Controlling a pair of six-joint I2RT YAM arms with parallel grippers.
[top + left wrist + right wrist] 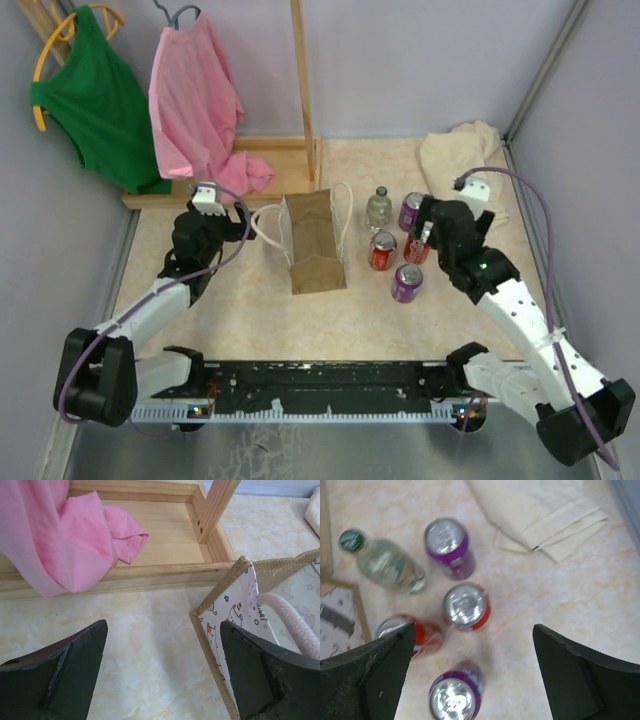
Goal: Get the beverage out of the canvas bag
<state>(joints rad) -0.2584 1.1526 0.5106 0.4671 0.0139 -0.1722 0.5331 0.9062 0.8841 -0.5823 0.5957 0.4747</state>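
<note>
Right end effector (pixel 474 632), jaws wide and empty, poised above red can (pixel 466 606) standing upright beneath it; left end effector (pixel 164 625), open, beside canvas bag (pixel 215 610), likely to steady it.

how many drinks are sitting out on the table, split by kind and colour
purple cans: 2
red cans: 2
clear bottle with green cap: 1
total: 5

No legible text; lettering on canvas bag (pixel 223 616) lining too small
</note>
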